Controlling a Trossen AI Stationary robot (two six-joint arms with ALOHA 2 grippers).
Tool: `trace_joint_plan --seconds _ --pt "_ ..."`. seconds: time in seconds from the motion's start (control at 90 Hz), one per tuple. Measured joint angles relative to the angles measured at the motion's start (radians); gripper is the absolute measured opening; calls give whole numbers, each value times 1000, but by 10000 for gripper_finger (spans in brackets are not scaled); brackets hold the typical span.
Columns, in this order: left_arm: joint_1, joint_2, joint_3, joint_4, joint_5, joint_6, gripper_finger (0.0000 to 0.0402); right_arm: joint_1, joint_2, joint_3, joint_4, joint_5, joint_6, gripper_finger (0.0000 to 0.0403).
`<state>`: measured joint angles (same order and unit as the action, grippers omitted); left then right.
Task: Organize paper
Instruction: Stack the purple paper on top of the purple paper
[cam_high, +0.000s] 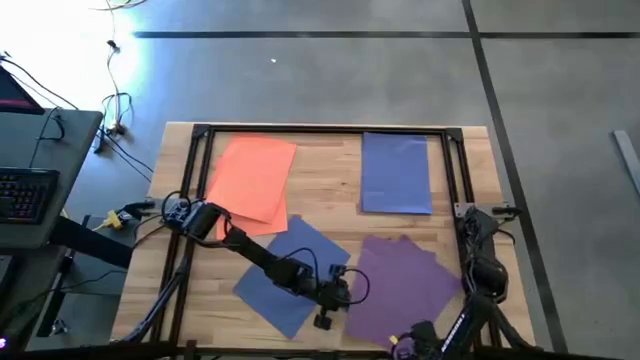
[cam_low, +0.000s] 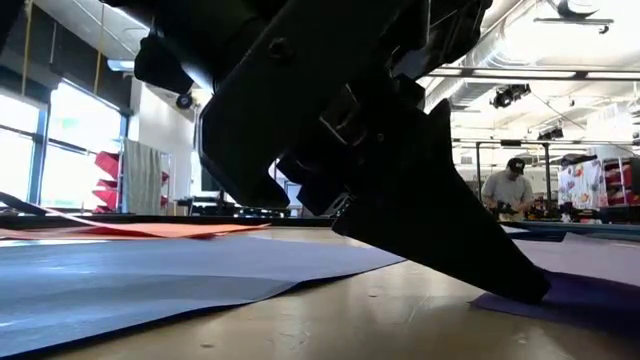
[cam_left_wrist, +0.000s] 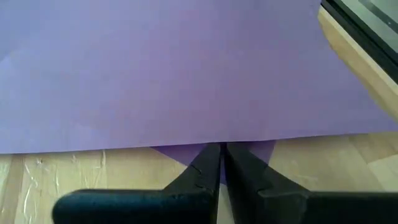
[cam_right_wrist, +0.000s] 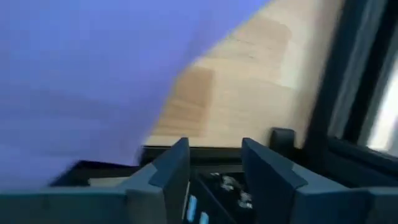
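Orange paper lies at the far left of the table and a blue sheet at the far right. More blue paper lies near the middle, and fanned purple paper to its right. My left gripper is shut and low over the table, its tips at the purple paper's left edge. My right gripper waits open near the table's near right corner and holds nothing. My left gripper's shut fingertips meet the purple paper at its left edge, where a lower sheet's corner sticks out from under the top one. The fingers slant down from the table's left. The paper lies flat. I cannot tell whether a sheet sits between the tips.
A black metal frame runs around the tabletop. Bare wood shows between the orange and the far blue paper. A desk with a keyboard stands off the table's left. A person works far behind the table.
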<state>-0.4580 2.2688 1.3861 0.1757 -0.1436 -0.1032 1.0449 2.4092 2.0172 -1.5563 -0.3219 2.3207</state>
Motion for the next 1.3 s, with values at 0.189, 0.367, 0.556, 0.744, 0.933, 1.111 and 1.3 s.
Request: trace_joint_plan --seconds 0.189,0.367,0.556,0.744,0.933,1.111,1.3 --pt "0 0 -1 3 0 1 0 -8 0 -30 49 79 -9 45" --pt "1 0 -1 3 -4 1 0 -33 0 -70 121 86 -46 3" --pt "1 0 -1 3 -5 2 0 -41 -2 -64 156 139 -51 2" --pt "1 0 -1 0 -20 2 0 -46 -2 -24 199 244 -52 0" --pt "1 0 -1 0 -23 2 0 -55 -1 -16 258 245 -81 0" --pt "1 1 -1 0 -23 2 0 -50 -12 -16 264 216 -94 0" --pt "1 1 0 -20 -48 5 0 -22 -69 -15 277 371 -78 0"
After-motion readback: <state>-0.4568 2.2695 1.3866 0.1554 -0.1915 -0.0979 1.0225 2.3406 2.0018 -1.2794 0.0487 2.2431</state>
